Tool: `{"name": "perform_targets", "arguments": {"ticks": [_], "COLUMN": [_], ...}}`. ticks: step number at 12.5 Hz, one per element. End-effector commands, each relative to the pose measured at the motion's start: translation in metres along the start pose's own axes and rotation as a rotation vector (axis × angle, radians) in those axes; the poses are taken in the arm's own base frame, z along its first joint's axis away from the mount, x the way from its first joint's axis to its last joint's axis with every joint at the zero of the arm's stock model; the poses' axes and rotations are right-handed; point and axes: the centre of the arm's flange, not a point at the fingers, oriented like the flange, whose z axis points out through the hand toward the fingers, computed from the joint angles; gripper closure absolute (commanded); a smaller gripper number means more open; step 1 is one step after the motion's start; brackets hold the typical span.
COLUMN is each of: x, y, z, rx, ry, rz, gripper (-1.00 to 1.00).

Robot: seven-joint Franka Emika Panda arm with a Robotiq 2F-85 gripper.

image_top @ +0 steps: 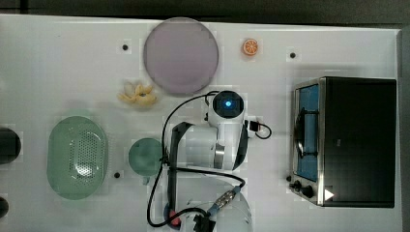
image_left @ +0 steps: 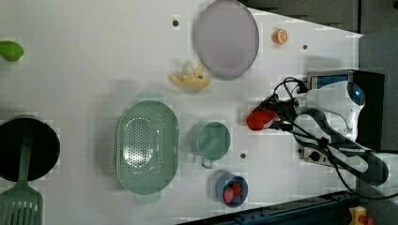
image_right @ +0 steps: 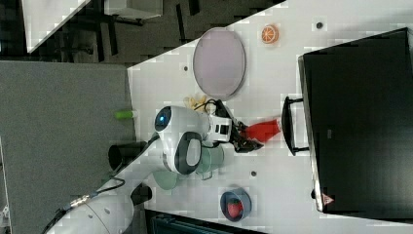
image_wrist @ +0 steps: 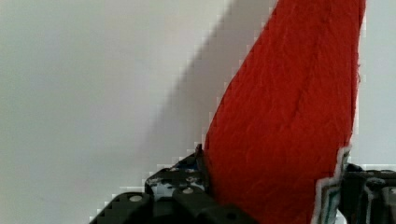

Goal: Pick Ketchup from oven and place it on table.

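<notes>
The Ketchup (image_right: 263, 130), a red squeeze bottle, lies low over the white table (image_top: 72, 72), in front of the oven's handle in the right view. My gripper (image_right: 243, 136) is shut on it. In the wrist view the red bottle (image_wrist: 289, 116) fills the gap between the two black fingers (image_wrist: 187, 186), and its shadow falls on the table beside it. The left view shows the bottle (image_left: 259, 120) sticking out of the gripper (image_left: 274, 119) toward the left view's left. The black oven (image_top: 358, 140) stands at the top view's right with its blue glass door shut.
A pale-purple plate (image_top: 181, 55) and an orange slice (image_top: 250, 47) lie at the back. A green colander (image_top: 77, 157), a green cup (image_top: 145, 156) and a yellow peel (image_top: 138, 94) sit at the top view's left. A bowl of strawberries (image_left: 231, 189) is near the front edge.
</notes>
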Motion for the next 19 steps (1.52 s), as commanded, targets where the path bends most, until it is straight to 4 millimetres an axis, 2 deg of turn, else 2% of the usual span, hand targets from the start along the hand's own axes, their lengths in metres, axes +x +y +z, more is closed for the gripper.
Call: {"name": "perform_targets", "arguments": {"ticks": [1,2,5,6,9,12,15,16,19], "x": [-0.004,-0.001,0.001,0.002,-0.003,-0.006,-0.011,-0.015,-0.015], "y": [-0.026,-0.030,-0.030,-0.026,-0.009,0.000,0.017,0.024,0.024], "z": [-0.070,-0.108,-0.194,-0.244,-0.370,-0.413,-0.434,-0.435,-0.433], "rx": [0.132,0.184,0.257,0.286,0.316,0.296,0.215,0.165,0.150], "ry": [0.097,0.123,0.153,0.162,0.169,0.157,0.109,0.075,0.064], "rz": [-0.010,0.016,0.022,0.023,0.018,0.022,0.025,0.025,0.025], "gripper": [-1.00,-1.00,-1.00,-1.00,-1.00,-1.00,-1.00,-1.00,-1.00]}}
